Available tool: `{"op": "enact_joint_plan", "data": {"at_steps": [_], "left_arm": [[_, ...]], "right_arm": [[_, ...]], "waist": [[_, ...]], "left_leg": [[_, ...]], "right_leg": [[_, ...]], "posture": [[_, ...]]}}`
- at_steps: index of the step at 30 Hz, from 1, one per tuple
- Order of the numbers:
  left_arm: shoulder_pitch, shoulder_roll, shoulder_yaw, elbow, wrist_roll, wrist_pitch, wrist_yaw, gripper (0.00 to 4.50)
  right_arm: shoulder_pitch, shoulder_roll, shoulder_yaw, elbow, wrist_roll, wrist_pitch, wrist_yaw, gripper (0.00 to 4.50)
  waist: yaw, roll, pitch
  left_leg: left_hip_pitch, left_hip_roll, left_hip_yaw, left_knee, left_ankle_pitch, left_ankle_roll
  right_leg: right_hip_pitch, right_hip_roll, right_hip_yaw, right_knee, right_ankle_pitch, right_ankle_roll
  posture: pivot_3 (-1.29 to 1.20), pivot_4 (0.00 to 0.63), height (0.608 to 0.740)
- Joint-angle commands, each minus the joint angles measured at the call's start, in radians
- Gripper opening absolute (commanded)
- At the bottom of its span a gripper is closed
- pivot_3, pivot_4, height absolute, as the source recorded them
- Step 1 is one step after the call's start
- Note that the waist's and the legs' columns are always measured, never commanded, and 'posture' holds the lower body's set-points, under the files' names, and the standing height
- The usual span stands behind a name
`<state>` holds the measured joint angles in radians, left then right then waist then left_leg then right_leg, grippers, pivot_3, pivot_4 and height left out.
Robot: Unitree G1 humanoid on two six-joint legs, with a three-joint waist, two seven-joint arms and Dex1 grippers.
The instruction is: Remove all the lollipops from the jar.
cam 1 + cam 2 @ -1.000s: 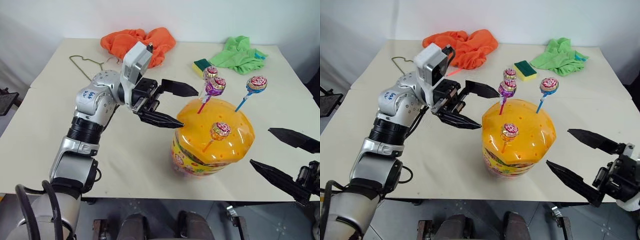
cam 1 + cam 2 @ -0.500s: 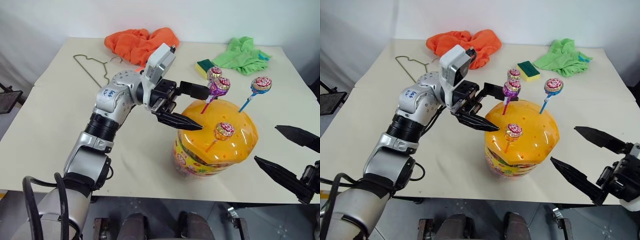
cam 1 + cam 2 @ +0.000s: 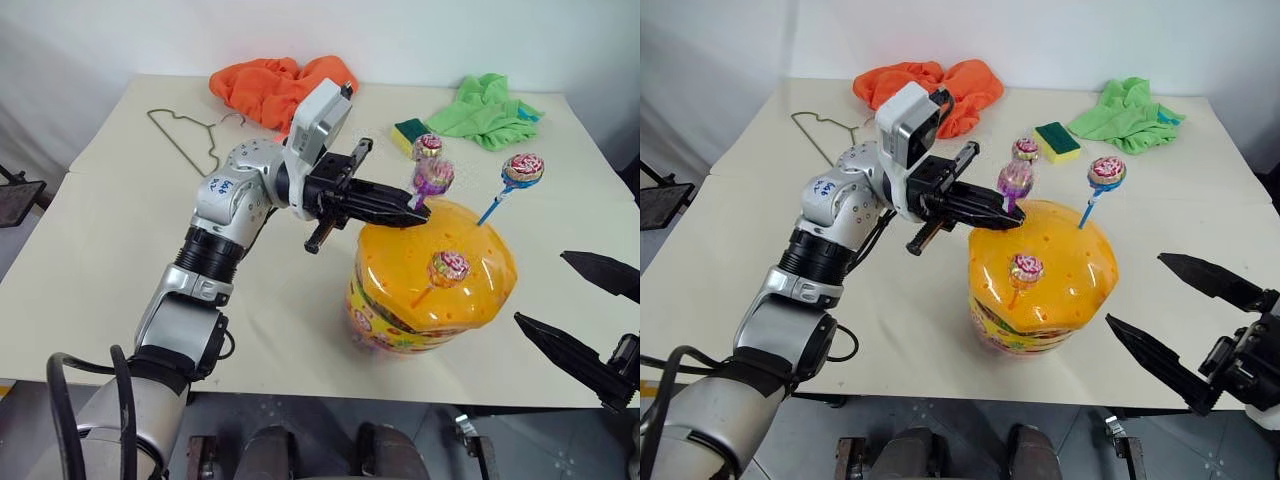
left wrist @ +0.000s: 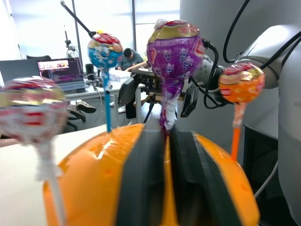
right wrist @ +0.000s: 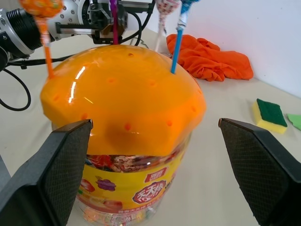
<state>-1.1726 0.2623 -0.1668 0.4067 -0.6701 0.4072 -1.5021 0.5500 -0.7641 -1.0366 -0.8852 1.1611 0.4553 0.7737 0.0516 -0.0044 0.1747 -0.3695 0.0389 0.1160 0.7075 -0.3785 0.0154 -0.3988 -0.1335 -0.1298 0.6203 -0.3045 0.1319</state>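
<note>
**First:** Starting nearest the robot, which step does this look like?

**Second:** The right gripper [image 3: 1160, 310] waits at about four o'clock of the jar [image 3: 425, 300], jaws spread wide, both off to the right of the tub and touching nothing. The jar stands on the bench [image 3: 120, 250], all four lollipops stuck in the holes of its orange lid [image 3: 420, 255].

**First:** And the left arm?

**Second:** The left gripper [image 3: 420, 214] has its jaws pressed together on the stick of the purple lollipop [image 3: 434, 176], just above the lid, at roughly eleven o'clock on the dome. So the first extraction seems to be in hand, the grip made, the pull not yet done.

**First:** What does the next move call for?

**Second:** Probably a straight lift along the stick, so it slides out of its hole without tipping the jar; the nearest orange-stick lollipop [image 3: 448, 266], the blue-stick lollipop [image 3: 522, 168] and the pale-stick lollipop [image 3: 427, 146] behind remain.

**First:** Any writing?

**Second:** The jar's yellow label carries red characters, too small to read. A scrawl on the left arm's shell is also illegible.
</note>
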Motion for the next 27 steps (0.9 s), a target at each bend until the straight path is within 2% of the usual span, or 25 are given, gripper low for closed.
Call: {"op": "enact_joint_plan", "data": {"at_steps": [1, 8, 14, 17, 20, 22, 25, 27], "left_arm": [[-0.062, -0.019, 0.049, -0.046, -0.051, 0.020, -0.082, 0.03], [-0.141, -0.036, 0.129, -0.017, -0.059, 0.037, 0.002, 0.03], [-0.212, 0.004, 0.189, 0.029, -0.009, 0.062, 0.126, 0.03], [-0.239, 0.061, 0.187, 0.059, 0.065, 0.065, 0.209, 0.03], [-0.237, 0.198, 0.162, 0.126, 0.203, 0.177, 0.389, 0.03], [-0.221, 0.246, 0.145, 0.142, 0.257, 0.227, 0.454, 0.03], [-0.174, 0.311, 0.086, 0.134, 0.358, 0.351, 0.556, 0.03], [-0.115, 0.363, -0.001, 0.122, 0.449, 0.441, 0.593, 0.03]], "right_arm": [[0.000, -0.005, -0.033, 0.003, 0.001, -0.030, 0.005, 4.50], [-0.030, -0.042, -0.032, 0.039, -0.010, -0.034, 0.019, 4.50], [-0.061, -0.071, -0.032, 0.070, -0.007, -0.027, 0.036, 4.50], [-0.086, -0.071, -0.024, 0.089, 0.001, -0.045, 0.083, 4.50], [-0.091, -0.086, -0.036, 0.106, 0.060, -0.029, 0.156, 4.50], [-0.098, -0.096, -0.041, 0.120, 0.077, -0.021, 0.181, 4.50], [-0.110, -0.121, -0.009, 0.156, 0.020, -0.016, 0.203, 4.50], [-0.143, -0.134, 0.032, 0.173, 0.002, -0.016, 0.192, 4.50]], "waist": [[0.002, 0.000, 0.000], [0.000, 0.000, 0.000], [0.001, -0.001, 0.000], [-0.001, -0.001, 0.000], [-0.005, -0.001, 0.000], [-0.008, -0.001, 0.000], [-0.002, -0.001, 0.001], [-0.001, -0.001, 0.001]], "left_leg": [[0.000, 0.000, 0.000, 0.000, 0.000, 0.000], [0.000, 0.000, 0.000, 0.001, 0.000, 0.000], [0.000, 0.000, -0.001, 0.001, 0.000, 0.000], [0.000, 0.000, -0.001, 0.001, 0.000, 0.000], [0.000, 0.000, -0.001, 0.001, 0.000, 0.000], [0.001, 0.000, -0.001, 0.000, 0.000, 0.000], [0.001, 0.000, -0.001, -0.001, 0.000, 0.000], [0.000, -0.001, -0.001, 0.000, 0.000, 0.001]], "right_leg": [[0.000, 0.000, 0.000, 0.000, 0.000, 0.000], [0.000, 0.000, 0.000, 0.000, 0.000, 0.000], [0.000, 0.000, 0.000, 0.000, 0.000, 0.000], [0.000, 0.000, 0.000, 0.000, 0.000, 0.000], [0.000, 0.000, 0.000, 0.000, 0.000, 0.000], [0.000, 0.000, 0.001, 0.001, 0.000, 0.000], [0.000, 0.000, 0.000, 0.000, 0.000, 0.000], [0.000, 0.000, 0.001, 0.000, 0.000, 0.001]], "posture": [[0.00, 0.150, 0.740], [0.00, 0.150, 0.740], [0.00, 0.150, 0.740], [0.00, 0.150, 0.740], [0.00, 0.150, 0.740], [0.00, 0.150, 0.740], [0.00, 0.150, 0.740], [0.00, 0.150, 0.740]]}}
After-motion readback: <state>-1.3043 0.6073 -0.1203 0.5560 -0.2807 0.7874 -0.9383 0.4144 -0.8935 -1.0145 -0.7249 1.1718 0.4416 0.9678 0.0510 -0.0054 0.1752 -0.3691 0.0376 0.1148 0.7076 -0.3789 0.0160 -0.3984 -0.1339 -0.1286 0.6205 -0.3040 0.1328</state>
